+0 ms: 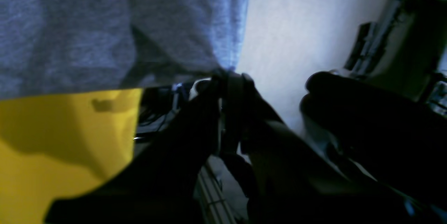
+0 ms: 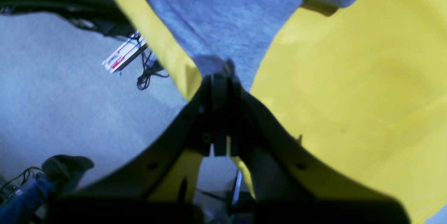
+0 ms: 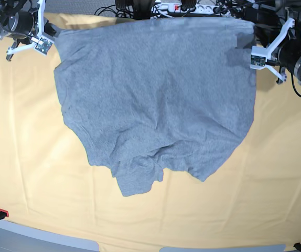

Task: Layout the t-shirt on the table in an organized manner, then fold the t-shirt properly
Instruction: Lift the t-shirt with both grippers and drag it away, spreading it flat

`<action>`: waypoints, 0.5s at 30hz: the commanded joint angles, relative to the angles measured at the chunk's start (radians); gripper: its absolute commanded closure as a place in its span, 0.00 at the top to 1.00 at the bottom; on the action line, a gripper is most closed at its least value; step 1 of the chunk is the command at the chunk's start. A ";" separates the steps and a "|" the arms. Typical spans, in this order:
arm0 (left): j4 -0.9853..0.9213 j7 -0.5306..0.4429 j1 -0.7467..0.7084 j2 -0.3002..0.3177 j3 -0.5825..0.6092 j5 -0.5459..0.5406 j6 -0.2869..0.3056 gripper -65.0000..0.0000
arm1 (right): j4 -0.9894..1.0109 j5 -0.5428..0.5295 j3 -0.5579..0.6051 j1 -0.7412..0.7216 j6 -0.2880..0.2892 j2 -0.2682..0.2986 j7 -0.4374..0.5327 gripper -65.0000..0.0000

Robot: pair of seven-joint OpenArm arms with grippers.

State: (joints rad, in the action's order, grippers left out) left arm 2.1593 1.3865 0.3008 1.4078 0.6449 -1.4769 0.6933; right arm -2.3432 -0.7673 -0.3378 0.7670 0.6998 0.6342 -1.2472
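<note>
The heather-grey t-shirt (image 3: 156, 94) lies plain side up on the table (image 3: 24, 157), its straight edge stretched along the far edge. Its lower part is rumpled and bunched near the middle. My left gripper (image 3: 251, 56) is shut on the shirt's far right corner; in the left wrist view its fingers (image 1: 230, 77) pinch the grey fabric (image 1: 104, 24) beyond the yellow table edge (image 1: 52, 140). My right gripper (image 3: 48, 41) is shut on the far left corner; in the right wrist view it (image 2: 220, 73) clamps a fold of the shirt (image 2: 216, 17) over the yellow cloth (image 2: 349, 94).
Cables and a power strip (image 3: 182, 7) run behind the table's far edge. Grey carpet (image 2: 52, 94) with a white label (image 2: 122, 54) and cords lies below. A dark arm base (image 1: 394, 42) stands close on the right. A red clip (image 3: 1, 212) sits at the front left corner.
</note>
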 commanded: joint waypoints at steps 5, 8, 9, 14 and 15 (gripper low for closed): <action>0.005 0.010 0.010 0.021 -0.011 -0.007 0.005 0.33 | -0.013 0.006 -0.010 0.001 -0.002 0.014 -0.002 0.45; 0.005 0.010 0.010 0.021 -0.011 -0.007 0.005 0.57 | -0.013 0.006 -0.010 0.001 -0.002 0.014 -0.003 0.63; 0.005 0.010 0.013 0.021 -0.011 -0.007 0.005 0.58 | -0.013 0.010 -0.010 0.000 -0.002 0.014 -0.003 0.63; 0.005 0.010 0.067 0.021 -0.011 0.021 0.005 0.58 | -0.013 0.016 -0.023 -0.056 -0.002 0.014 -0.001 0.63; 0.005 0.010 0.081 0.021 -0.011 0.032 0.005 0.58 | -0.013 0.016 -0.034 -0.073 -0.008 0.014 0.005 0.63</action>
State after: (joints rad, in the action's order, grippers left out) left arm 2.1593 1.3941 0.3691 1.4075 0.6449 -1.4319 0.6937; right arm -2.3432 -0.7509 -0.3595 0.6922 0.6922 0.6338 -1.2488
